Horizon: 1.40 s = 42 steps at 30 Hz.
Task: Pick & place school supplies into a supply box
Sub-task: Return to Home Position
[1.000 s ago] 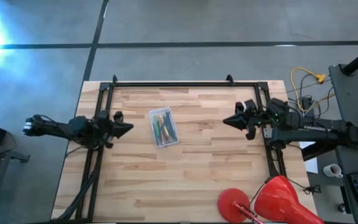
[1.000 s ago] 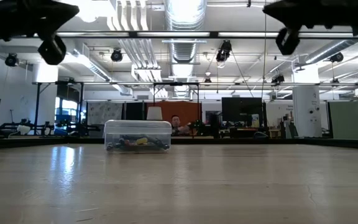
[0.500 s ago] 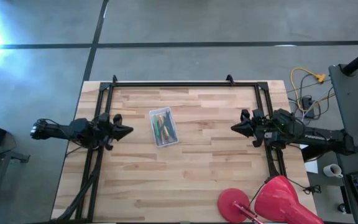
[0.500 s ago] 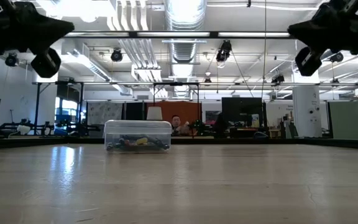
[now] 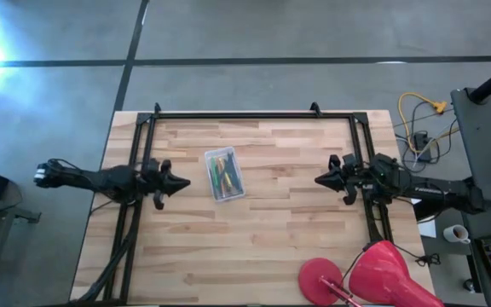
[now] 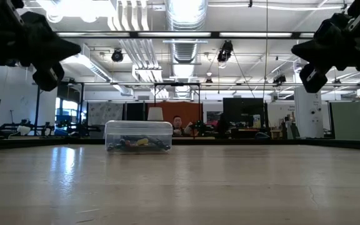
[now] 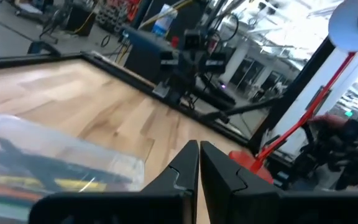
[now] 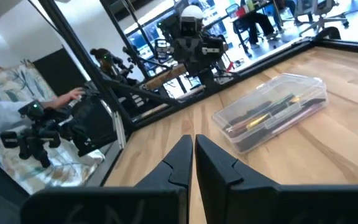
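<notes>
Fingers on both arms are pressed together and hold nothing. The left fingers [image 7: 180, 171] show only a hairline seam between them, and the right fingers [image 8: 178, 163] look the same. Both pairs hang clear above the bench [image 5: 271, 247], tips turned toward each other.

Between them lies the supply box [image 5: 224, 174], lid down, flat on the wood. It sits just ahead of the left fingers' tips and a little to one side of their line. It is well apart from the right fingers, which point toward it. Through its clear wall the pens and pencils [image 5: 222, 173] show as yellow, green and dark strokes lying lengthwise. I cannot make out the scissors, nor whether the lid is latched or only resting shut.

By my reading the packing is done and what remains is to draw the arms back to rest. The nearer risk is on the left. With the box so close before those tips, a retreat that dips or swings sideways instead of pulling straight back could clip a corner and slide the box. If the lid is not latched, it could pop open and spill what is inside. On the right, the red lamp [image 5: 373, 277] stands at the bench's near edge, to one side of the fingers, near the arm's elbow. A wide fold of that arm could knock it over onto the bench.
</notes>
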Tool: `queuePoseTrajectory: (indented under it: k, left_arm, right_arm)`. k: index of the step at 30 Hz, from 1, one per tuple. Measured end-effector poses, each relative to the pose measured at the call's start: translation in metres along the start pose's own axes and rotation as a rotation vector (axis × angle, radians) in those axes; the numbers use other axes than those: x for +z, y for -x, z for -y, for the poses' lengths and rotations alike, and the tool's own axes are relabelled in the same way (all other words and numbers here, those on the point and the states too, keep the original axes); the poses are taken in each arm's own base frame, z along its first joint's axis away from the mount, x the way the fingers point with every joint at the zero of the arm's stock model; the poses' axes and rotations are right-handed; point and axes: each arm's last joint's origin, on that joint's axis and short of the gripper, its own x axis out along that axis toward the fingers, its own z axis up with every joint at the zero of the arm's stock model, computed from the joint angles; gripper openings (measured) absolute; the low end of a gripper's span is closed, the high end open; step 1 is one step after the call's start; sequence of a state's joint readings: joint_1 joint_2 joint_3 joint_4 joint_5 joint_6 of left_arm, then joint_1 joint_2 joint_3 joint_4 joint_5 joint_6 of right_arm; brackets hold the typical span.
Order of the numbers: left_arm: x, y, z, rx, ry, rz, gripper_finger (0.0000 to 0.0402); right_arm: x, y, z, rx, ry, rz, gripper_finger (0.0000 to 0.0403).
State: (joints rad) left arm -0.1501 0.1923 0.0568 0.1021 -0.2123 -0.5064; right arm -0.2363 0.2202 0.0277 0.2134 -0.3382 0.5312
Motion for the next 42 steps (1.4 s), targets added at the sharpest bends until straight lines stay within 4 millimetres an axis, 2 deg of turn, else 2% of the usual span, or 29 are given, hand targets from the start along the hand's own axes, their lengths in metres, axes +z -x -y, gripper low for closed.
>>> queuePoseTrajectory:
  k: [5,13,17,42]
  left_arm:
    - [-0.01,0.003,-0.007,0.001,0.002,0.001,0.0]
    - [0.003,0.01,-0.014,0.049,0.024,0.148,0.0]
    - [0.004,0.01,-0.018,0.087,0.023,0.166,0.0]
    - [0.003,0.01,-0.018,0.084,0.021,0.149,0.0]
  right_arm:
    - [0.001,0.002,-0.002,0.018,0.012,0.028,0.0013]
    - [0.003,0.01,-0.006,0.061,0.042,0.102,0.0013]
    - [0.007,0.015,-0.01,0.094,0.065,0.158,0.0013]
    - [0.006,0.014,-0.014,0.132,0.063,0.146,0.0013]
